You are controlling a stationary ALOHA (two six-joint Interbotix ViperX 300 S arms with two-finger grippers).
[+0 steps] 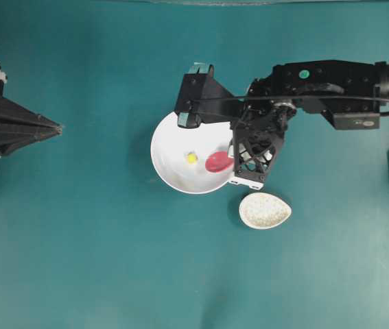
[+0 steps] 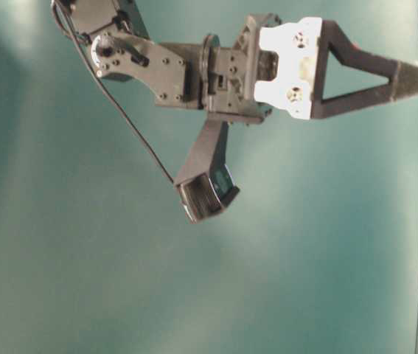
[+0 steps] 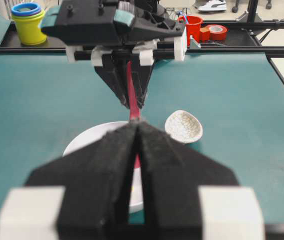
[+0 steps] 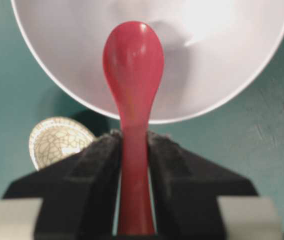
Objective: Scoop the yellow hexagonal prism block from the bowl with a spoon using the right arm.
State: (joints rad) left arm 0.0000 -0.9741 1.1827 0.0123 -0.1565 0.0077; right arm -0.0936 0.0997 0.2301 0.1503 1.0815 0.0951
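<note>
The white bowl (image 1: 173,147) sits mid-table, with the tiny yellow hexagonal prism block (image 1: 192,157) lying inside it. The right arm's gripper (image 1: 236,159) reaches over the bowl's right rim and is shut on the handle of the pink-red spoon (image 1: 218,162), whose scoop rests in the bowl just right of the block. In the right wrist view the spoon (image 4: 133,65) stands between the closed fingers (image 4: 94,165) over the bowl (image 4: 217,70), and the block is hidden. The left gripper (image 1: 58,128) is shut and empty at the far left, away from the bowl.
A speckled egg-shaped spoon rest (image 1: 265,210) lies just below and right of the bowl. The right arm (image 1: 331,82) stretches in from the right edge. Behind the table's far edge stand stacked cups (image 3: 27,20), a red cup (image 3: 193,27) and a tape roll (image 3: 216,31).
</note>
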